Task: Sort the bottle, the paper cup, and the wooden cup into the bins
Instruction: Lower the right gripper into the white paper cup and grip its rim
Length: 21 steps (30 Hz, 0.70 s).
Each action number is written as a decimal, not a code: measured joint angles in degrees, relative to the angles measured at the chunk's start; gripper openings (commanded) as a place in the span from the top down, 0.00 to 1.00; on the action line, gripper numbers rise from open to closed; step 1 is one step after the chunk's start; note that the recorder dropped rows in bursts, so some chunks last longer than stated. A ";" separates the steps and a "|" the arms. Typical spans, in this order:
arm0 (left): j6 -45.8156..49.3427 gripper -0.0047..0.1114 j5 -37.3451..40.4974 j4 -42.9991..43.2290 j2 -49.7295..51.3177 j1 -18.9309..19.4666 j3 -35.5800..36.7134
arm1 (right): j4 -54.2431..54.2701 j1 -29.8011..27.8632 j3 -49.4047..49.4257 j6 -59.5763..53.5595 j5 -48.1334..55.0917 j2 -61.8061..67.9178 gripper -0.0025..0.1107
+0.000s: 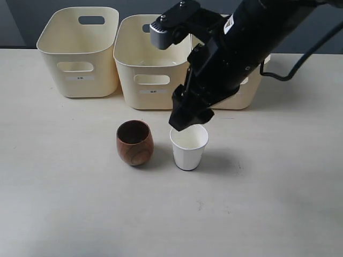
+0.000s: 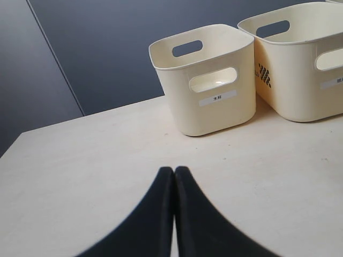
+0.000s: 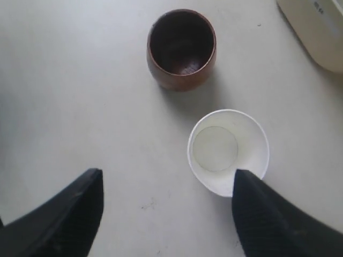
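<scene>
We saw the wooden cup point(image 1: 135, 142) standing upright near the middle of the counter point(image 1: 64, 203), with the paper cup point(image 1: 188, 147) upright just beside it, the two apart with a narrow gap between them. The right gripper point(image 3: 167, 184) hung over the paper cup with its fingers spread wide; one fingertip point(image 3: 247, 187) sat at the cup's rim, though we could not tell whether it touched, and the other stood well clear over bare counter. Nothing was held between them. Along the far edge of the counter stood the bins point(image 1: 80, 51), side by side, the right arm covering most of the one nearest the far right corner. The left gripper point(image 2: 174, 176) was pressed together, empty, above the counter and facing the labelled front of a bin point(image 2: 206, 80). We could not see the bottle in any view.
</scene>
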 measured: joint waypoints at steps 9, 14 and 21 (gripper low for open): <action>0.00 0.96 0.00 0.00 0.00 0.00 0.00 | 0.25 0.00 0.00 -1.60 -5.79 6.51 0.41; 0.00 0.96 0.00 0.00 0.00 0.00 0.00 | 0.25 0.00 0.00 -1.74 -7.23 9.82 0.41; 0.00 0.96 0.00 0.00 0.00 0.00 0.00 | 0.14 0.00 -0.09 -1.74 -9.22 14.41 0.41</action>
